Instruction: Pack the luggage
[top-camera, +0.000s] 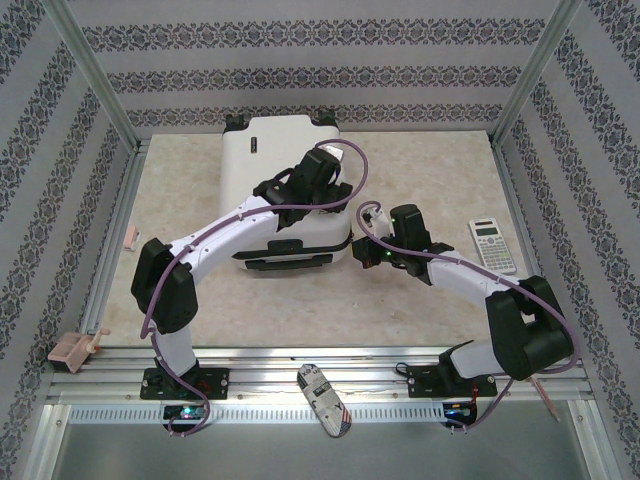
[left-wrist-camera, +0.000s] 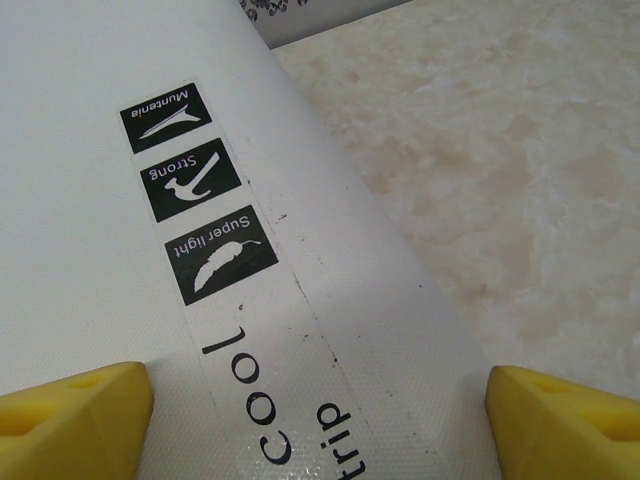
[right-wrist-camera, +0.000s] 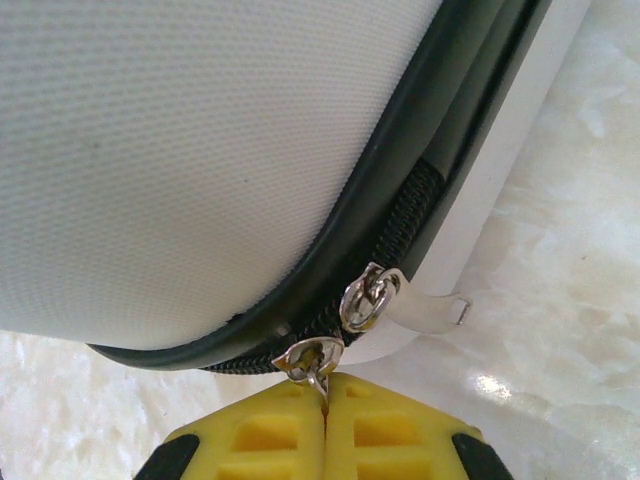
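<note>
The luggage lies flat and closed on the table, in the upper centre of the top view, white lid up. At the far lower left of that view we see a pink block by the frame edge. Next comes the left gripper, hanging over the lid. In the left wrist view its yellow fingers stand spread wide at the 2 bottom corners, with 3 black labels on the lid above them. We cannot tell whether they touch the lid.

Further right, the right gripper sits at the luggage's lower right corner. In the right wrist view its fingers are pressed together, pinching a silver zipper pull on the black zipper band. A 2nd pull sits just beside it. At the right of the top view a calculator lies on the table, apart from the luggage.
</note>
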